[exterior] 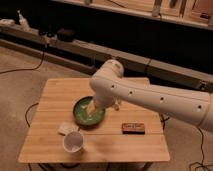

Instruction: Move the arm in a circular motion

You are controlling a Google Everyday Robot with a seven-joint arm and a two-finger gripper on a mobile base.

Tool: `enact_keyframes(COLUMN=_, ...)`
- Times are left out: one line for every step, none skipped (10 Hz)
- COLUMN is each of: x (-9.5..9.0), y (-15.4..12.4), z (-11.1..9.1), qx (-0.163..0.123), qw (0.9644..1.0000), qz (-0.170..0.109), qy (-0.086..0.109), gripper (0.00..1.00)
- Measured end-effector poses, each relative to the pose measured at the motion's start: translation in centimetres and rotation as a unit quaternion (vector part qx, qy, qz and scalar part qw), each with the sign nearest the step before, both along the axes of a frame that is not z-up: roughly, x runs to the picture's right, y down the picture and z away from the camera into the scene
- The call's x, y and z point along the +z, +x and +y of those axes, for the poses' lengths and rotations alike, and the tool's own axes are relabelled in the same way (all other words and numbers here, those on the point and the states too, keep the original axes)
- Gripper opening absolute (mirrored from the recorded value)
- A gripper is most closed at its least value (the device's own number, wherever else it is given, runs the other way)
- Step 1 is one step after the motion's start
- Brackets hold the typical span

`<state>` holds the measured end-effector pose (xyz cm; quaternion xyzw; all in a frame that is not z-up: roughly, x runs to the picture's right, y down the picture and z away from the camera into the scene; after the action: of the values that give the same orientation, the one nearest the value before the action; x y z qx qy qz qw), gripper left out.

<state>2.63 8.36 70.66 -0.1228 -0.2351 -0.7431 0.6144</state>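
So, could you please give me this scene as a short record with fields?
surface: wooden table
arm: white arm, reaching in from the right, its bend above the table
gripper: gripper at the arm's tip, high over the green bowl
bowl position: left of the table's middle
cup: white cup near the front edge
beside cup: small pale item, kind unclear
packet: dark packet lying flat, right of the bowl
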Motion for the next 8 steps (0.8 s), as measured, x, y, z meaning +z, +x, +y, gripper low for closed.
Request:
enact_keyframes(x=1.4, y=2.6, z=-1.0, qx=0.018, qw=0.9998, qz=-0.002, qy=0.003, gripper=0.8)
enact_keyframes(x=2.1, y=4.1, z=-1.3, qx=0.031, qw=0.9995, qz=-0.002, qy=0.001, gripper=0.8)
enact_keyframes(x=2.6, y=4.8, z=-1.4, qx=0.038, qw=0.9993, qz=-0.004, qy=-0.002, gripper=0.8)
enact_keyframes(x=3.6, y=6.1, z=-1.8, qx=0.051, qw=0.9986, qz=-0.002, qy=-0.015, gripper=0.8)
enact_keyframes(x=4.0, y=6.4, z=-2.1, qx=0.054, qw=0.9983, qz=0.002, qy=-0.02, gripper=0.8)
enact_keyframes(x=4.3, y=6.9, z=-2.3, qx=0.059, qw=0.9977, qz=0.012, qy=-0.03, gripper=0.8)
enact_keyframes(x=4.6, y=7.6, z=-2.2, qx=0.066, qw=0.9964, qz=0.03, qy=-0.045, gripper=0.8)
enact_keyframes(x=4.7, y=7.9, z=-2.1, qx=0.071, qw=0.9951, qz=0.043, qy=-0.054, gripper=0.8)
